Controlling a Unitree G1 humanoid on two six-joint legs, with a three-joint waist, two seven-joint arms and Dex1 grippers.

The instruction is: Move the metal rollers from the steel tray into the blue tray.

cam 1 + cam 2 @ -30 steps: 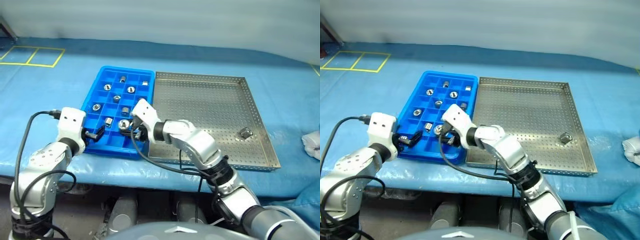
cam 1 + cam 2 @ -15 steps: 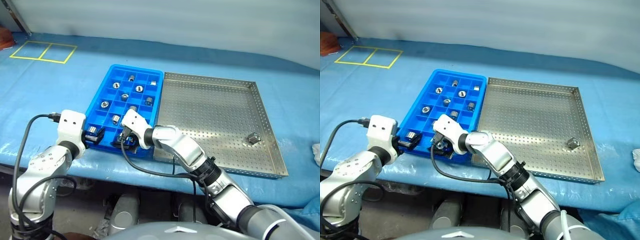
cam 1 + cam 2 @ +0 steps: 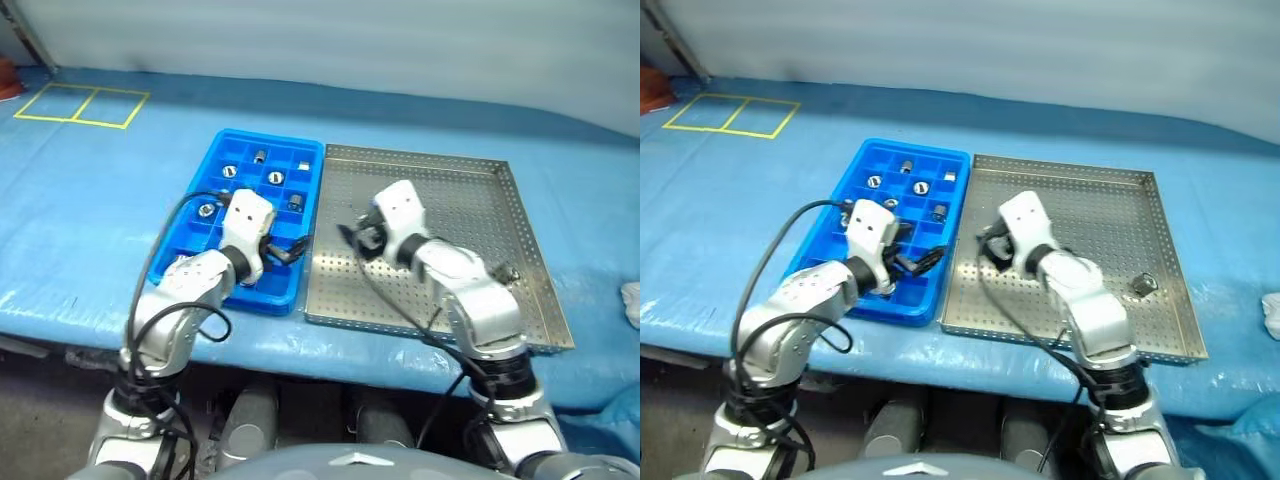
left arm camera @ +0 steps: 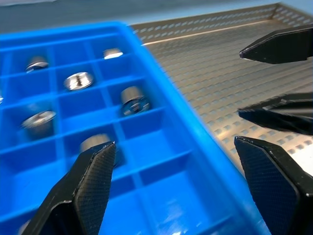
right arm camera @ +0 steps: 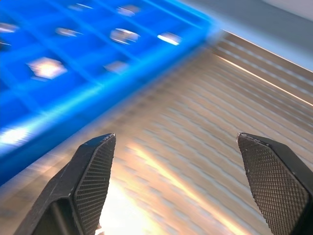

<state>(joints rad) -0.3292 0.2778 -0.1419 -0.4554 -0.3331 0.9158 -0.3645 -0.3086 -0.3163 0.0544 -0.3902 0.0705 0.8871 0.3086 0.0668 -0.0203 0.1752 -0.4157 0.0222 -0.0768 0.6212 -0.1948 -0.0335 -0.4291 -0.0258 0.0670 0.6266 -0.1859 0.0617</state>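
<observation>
Showing left claw [image 3: 291, 249] spread wide, empty, over blue tray's [image 3: 200, 204] near right edge; right claw [image 3: 352, 238] likewise wide, empty, above steel tray [image 3: 470, 180]; one roller [image 3: 507, 270] lies right of it; other rollers [image 3: 276, 178] sit in compartments beyond left claw.

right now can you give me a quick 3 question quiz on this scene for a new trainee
1. True or false: the steel tray holds one last metal roller.
2. Over which tray does the right gripper hover?
A. the blue tray
B. the steel tray
C. neither tray
3. Fill in: the left gripper is ____, with nothing between its fingers.

Key:
1. True. A single roller lies near the steel tray's right rim.
2. B. It hangs above the perforated floor, just beside the blue tray.
3. Open.
</observation>
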